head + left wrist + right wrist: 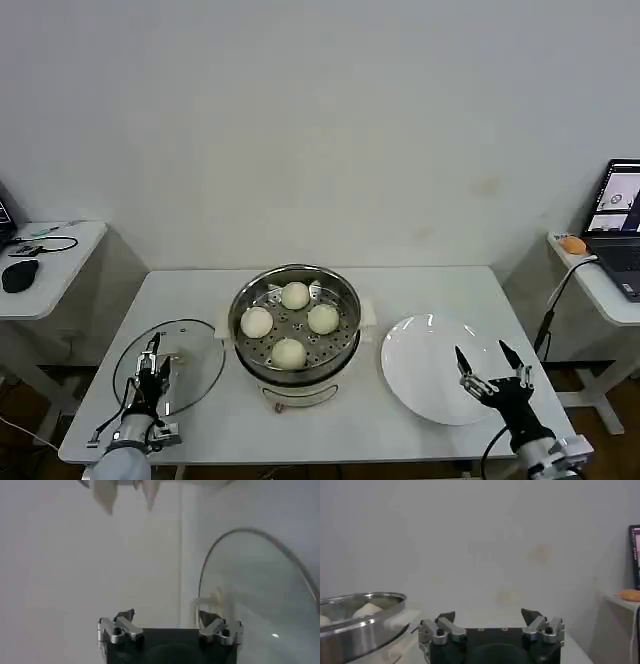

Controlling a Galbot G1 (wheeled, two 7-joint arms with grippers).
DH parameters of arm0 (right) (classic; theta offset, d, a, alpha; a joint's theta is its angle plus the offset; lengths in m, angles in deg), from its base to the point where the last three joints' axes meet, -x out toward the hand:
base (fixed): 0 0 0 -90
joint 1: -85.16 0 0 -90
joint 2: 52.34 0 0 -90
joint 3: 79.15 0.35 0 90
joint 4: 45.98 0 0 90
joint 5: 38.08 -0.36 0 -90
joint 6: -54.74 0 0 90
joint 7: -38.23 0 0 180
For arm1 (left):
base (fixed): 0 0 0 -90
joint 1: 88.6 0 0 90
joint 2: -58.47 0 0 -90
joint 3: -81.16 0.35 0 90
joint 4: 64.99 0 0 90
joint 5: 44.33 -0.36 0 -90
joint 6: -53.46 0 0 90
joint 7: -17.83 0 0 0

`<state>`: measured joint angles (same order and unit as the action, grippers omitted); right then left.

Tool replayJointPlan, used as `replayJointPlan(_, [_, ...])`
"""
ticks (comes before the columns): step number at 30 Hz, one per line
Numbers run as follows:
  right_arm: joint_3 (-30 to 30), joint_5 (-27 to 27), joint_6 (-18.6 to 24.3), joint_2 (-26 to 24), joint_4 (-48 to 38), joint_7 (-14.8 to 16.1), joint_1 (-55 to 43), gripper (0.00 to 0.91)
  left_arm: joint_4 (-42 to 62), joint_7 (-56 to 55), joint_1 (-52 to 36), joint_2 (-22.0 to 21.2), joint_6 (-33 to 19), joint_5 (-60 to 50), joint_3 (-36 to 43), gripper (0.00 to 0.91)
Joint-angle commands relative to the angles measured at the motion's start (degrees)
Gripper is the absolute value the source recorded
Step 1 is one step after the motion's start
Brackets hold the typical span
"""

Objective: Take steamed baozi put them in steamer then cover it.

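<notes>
Your left pincer (152,368) hovered open over the glass cover (170,365) on the bench (420,285). Four baozi (289,352) sat in the steamer (295,322) to its right. Your right pincer (491,367), spread empty, hung over the white plate (425,370).

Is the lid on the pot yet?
No, off. The lid lies flat on the table beside the pot, whose four buns sit uncovered.

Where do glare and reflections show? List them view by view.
Head view: a bright glare streak near the white plate's far rim, and the steamer's steel rim gleams. Left wrist view: a small glint on the glass cover. Right wrist view: pale reflections along the steamer's wall.
</notes>
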<state>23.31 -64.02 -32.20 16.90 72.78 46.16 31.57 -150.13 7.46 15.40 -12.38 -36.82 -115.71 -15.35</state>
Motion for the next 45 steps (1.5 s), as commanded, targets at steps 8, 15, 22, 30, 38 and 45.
replayJointPlan(8, [-0.15,0.98,0.23,0.65,-0.17,0.07,0.32,0.907,5.51,-0.13,-4.62,-0.53,0.76,-0.81,0.49,0.907])
replayJointPlan(15, [-0.24,1.53,0.57,1.28,-0.66,0.14,0.57,0.907,6.23,-1.09,-5.74,-1.02,1.43,0.49,0.38,0.907])
replayJointPlan(22, [-0.22,1.75,0.84,1.59,-0.84,0.25,0.81,0.907,7.94,-1.50,-6.47,-1.63,1.74,1.18,0.56,0.907])
replayJointPlan(30, [-0.47,2.21,1.05,2.37,-0.96,0.44,0.86,0.907,10.08,-2.55,-7.62,-1.99,1.85,2.77,0.56,0.705])
replayJointPlan(38, [-0.16,2.16,1.16,2.88,-0.90,0.40,1.00,0.907,12.28,-2.33,-7.78,-2.10,1.72,3.35,0.41,0.000])
replayJointPlan(45, [-0.10,2.29,1.36,3.65,-0.81,0.36,1.26,0.907,14.45,-2.79,-8.08,-2.16,1.05,4.13,0.33,0.000])
